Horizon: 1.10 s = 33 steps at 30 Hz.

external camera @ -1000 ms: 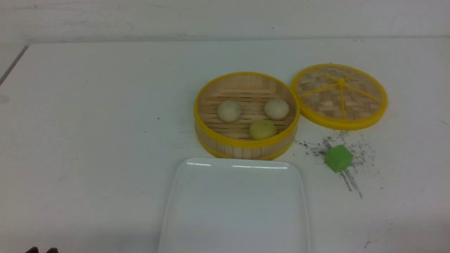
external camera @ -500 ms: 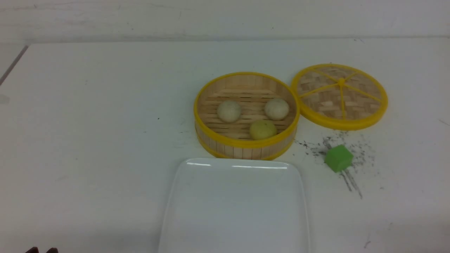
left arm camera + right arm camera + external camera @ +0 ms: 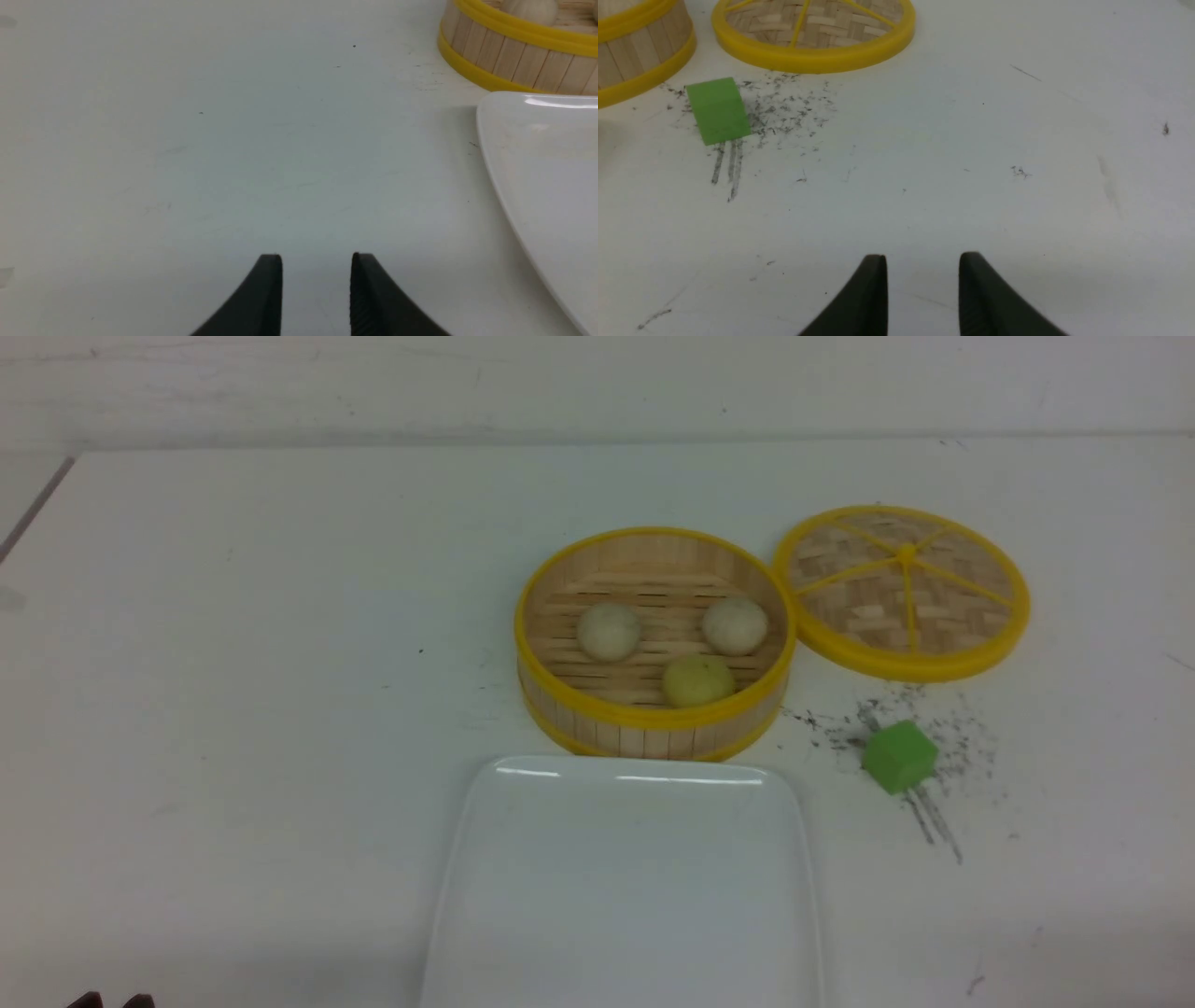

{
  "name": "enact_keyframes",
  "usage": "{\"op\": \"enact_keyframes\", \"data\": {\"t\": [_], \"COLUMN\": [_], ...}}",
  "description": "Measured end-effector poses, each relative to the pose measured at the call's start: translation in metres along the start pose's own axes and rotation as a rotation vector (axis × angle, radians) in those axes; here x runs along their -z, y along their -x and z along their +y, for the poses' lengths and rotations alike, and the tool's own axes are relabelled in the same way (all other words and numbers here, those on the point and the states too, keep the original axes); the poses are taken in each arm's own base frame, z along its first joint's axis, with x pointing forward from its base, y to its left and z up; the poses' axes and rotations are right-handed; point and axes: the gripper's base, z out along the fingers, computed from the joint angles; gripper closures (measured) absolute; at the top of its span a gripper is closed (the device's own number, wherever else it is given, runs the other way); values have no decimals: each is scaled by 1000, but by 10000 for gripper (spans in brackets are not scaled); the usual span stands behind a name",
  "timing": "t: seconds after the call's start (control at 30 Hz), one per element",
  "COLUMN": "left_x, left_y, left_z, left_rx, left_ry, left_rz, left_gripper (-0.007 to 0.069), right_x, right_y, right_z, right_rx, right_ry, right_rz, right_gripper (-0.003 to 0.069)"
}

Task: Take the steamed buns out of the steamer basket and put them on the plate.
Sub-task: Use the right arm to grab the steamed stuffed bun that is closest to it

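Observation:
The steamer basket (image 3: pixel 653 728) stands mid-table with three steamed buns inside: a speckled one on the left (image 3: pixel 608 631), a speckled one on the right (image 3: pixel 735 625) and a pale yellow one (image 3: pixel 697 680) at the near wall. The white plate (image 3: pixel 485 859) lies empty just in front of the basket. My left gripper (image 3: pixel 316 261) hovers open and empty over bare table, left of the plate (image 3: pixel 537 168) and the basket (image 3: pixel 509 56). My right gripper (image 3: pixel 923 261) is open and empty too, over bare table to the right of the basket (image 3: pixel 640 51). Only the left fingertips (image 3: pixel 138 1001) show in the front view.
The woven lid (image 3: pixel 902 590) with yellow spokes lies flat right of the basket. A green cube (image 3: pixel 899 757) sits on dark scuff marks in front of the lid, also seen in the right wrist view as the cube (image 3: pixel 718 111) near the lid (image 3: pixel 812 32).

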Motion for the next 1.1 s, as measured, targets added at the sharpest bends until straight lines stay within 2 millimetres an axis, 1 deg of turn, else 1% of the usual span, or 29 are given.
{"op": "enact_keyframes", "data": {"t": [0.47,0.63,0.7,0.73,0.77,0.8,0.9,0.93,0.97,1.0,1.03,1.07,1.1], "left_x": [0,0,0,0,0,0,0,0,0,0,0,0,0], "left_y": [0,0,0,0,0,0,0,0,0,0,0,0,0], "left_z": [0,0,0,0,0,0,0,0,0,0,0,0,0], "left_rx": [0,0,0,0,0,0,0,0,0,0,0,0,0], "left_ry": [0,0,0,0,0,0,0,0,0,0,0,0,0], "left_rz": [0,0,0,0,0,0,0,0,0,0,0,0,0], "left_gripper": [384,384,384,384,384,384,384,384,384,384,384,384,384], "right_x": [0,0,8,11,16,19,50,50,62,70,70,82,89], "right_y": [0,5,24,30,40,45,89,88,101,108,107,115,119], "right_z": [0,1,2,2,1,1,0,0,0,-1,-1,-1,-2], "right_rx": [10,-19,-92,-106,-121,-126,-166,-166,-178,-189,-189,-202,-207], "right_ry": [-4,9,26,29,32,35,51,49,53,56,54,55,56], "right_rz": [-4,-54,-123,-141,-176,-189,-306,-300,-321,-320,-311,-299,-294], "right_gripper": [416,416,416,416,416,416,416,416,416,416,416,416,416]}}
